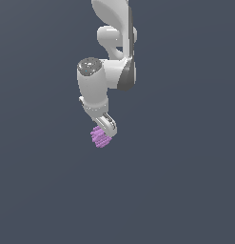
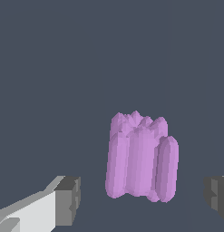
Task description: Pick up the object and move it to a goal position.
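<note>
The jaws are spread around the object (image 2: 141, 156); they should be centred on it before being closed

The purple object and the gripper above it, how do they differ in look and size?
The purple object is light purple and lumpy with ridges; the gripper is white and smooth with dark grey pads. The object is narrower than the gripper. In the wrist view, gaps separate the object from both pads.
</note>
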Tool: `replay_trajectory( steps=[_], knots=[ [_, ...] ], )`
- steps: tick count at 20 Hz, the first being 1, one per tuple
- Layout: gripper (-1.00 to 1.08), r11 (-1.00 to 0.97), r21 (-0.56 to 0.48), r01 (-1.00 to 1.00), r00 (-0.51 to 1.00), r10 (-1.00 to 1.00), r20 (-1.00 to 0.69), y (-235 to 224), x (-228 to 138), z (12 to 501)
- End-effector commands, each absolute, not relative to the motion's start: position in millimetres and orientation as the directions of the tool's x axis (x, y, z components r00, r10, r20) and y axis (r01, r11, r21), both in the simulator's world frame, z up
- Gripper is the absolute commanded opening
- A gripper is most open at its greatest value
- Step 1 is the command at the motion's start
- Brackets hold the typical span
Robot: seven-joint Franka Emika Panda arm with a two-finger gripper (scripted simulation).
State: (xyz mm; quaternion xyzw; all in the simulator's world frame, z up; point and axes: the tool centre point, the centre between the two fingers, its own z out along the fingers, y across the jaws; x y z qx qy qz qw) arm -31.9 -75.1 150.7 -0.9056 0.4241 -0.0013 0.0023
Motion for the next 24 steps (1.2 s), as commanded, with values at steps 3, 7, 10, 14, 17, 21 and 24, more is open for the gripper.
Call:
replay_trajectory(
  steps=[3,7,10,14,17,21,24],
  knots=[
    [1.00,-0.592,-0.002,-0.806,0.592,-0.806,0.000,-79,-36,147],
    [1.00,-0.571,0.000,-0.821,0.571,-0.821,0.000,-80,-37,146],
    [1.00,-0.573,0.000,-0.820,0.573,-0.820,0.000,-80,-37,146],
    [1.00,-0.572,0.000,-0.820,0.572,-0.820,0.000,-80,-37,140],
    [1.00,-0.571,0.000,-0.821,0.571,-0.821,0.000,-80,-38,128],
    [1.00,-0.569,0.000,-0.822,0.569,-0.822,0.000,-80,-38,107],
    [1.00,-0.569,0.000,-0.822,0.569,-0.822,0.000,-80,-38,98]
  ],
)
